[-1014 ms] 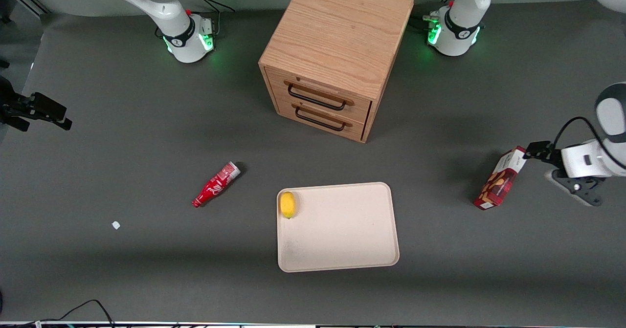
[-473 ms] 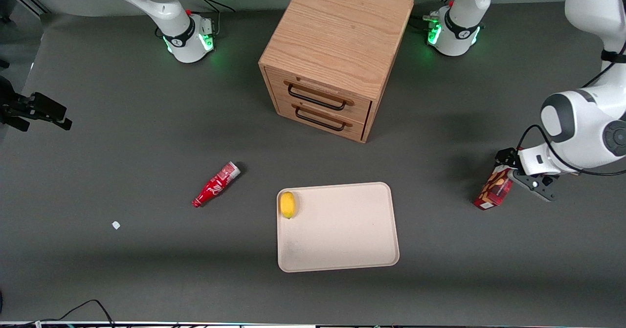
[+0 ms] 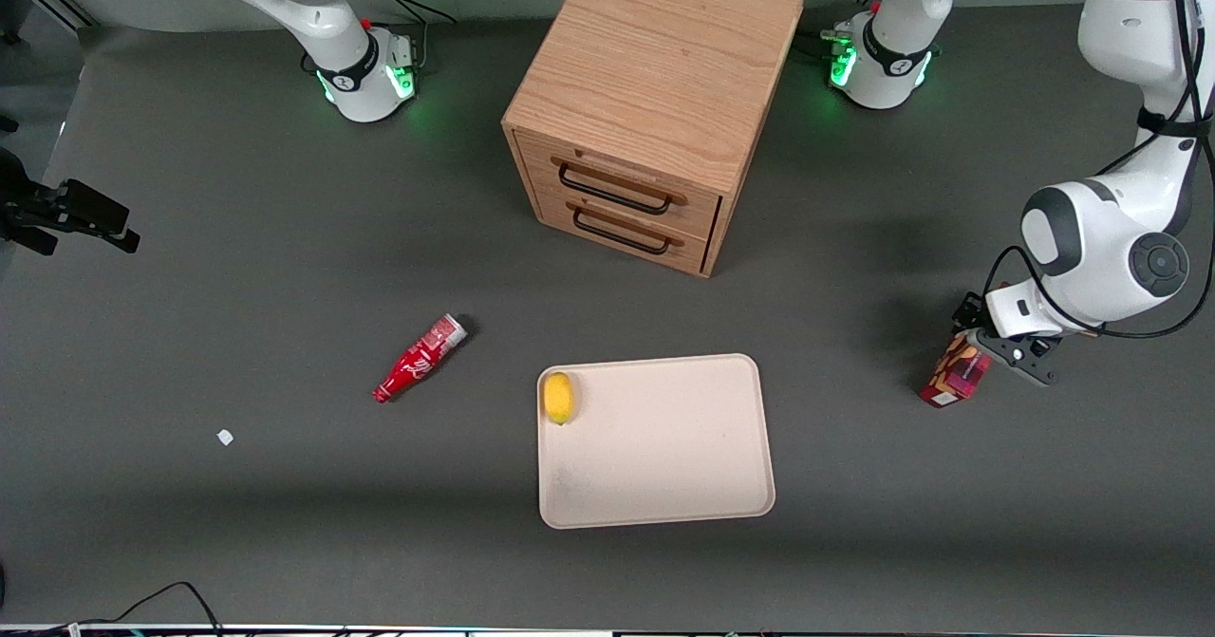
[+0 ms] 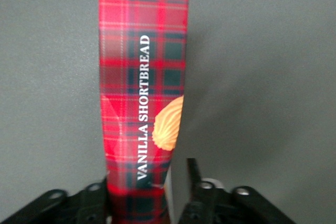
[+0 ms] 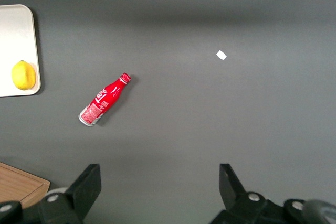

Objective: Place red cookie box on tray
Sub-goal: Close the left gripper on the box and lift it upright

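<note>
Wooden two-drawer cabinet (image 3: pixel 655 105) on the grey tabletop (image 3: pixel 237 267), both black-handled drawers shut. Nearer the front camera, small red bottle (image 3: pixel 420 357) lying on its side, silver base pointing toward the cabinet. Yellow lemon (image 3: pixel 558 397) near it, toward the working arm's end. Small white scrap (image 3: pixel 225 437) toward the parked arm's end.

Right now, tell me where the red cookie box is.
The red cookie box lies on the table toward the working arm's end, apart from the tray, under the left gripper.
</note>
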Controlling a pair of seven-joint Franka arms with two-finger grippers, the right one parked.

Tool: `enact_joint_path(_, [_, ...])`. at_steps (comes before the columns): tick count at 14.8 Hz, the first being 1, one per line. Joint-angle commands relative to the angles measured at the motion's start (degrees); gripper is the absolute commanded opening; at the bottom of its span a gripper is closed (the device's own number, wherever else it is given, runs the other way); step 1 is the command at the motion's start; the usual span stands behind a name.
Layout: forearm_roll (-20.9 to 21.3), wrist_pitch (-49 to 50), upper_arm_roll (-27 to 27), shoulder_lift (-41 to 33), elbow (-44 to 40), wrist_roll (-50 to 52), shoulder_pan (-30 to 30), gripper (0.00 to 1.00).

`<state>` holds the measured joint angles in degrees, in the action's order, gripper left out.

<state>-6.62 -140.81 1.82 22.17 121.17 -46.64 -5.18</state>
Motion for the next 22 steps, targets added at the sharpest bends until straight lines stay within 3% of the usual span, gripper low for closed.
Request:
enact_joint_path(1, [-1.4,-1.0,0.0,-0.3,0.7,-1.3,0.2,0.00])
enact_joint_path(10, [-1.6,4.7,0.1,-3.0,-2.8,-1.4,-0.1,0.00])
enact_joint_path(13, [-3.8,17.6,0.5,-6.3,-9.7,-0.6,-0.1,0.00])
enact_joint_path(16, [-3.4,34.9,1.1,-9.9,-20.0,4.9,-0.2,0.00])
enact_joint_path(20, [-2.1,54.5,0.2,-12.4,-35.4,19.5,0.1,0.00])
enact_joint_path(22, [-2.1,61.3,-3.4,-12.3,-41.8,28.8,0.1,0.00])
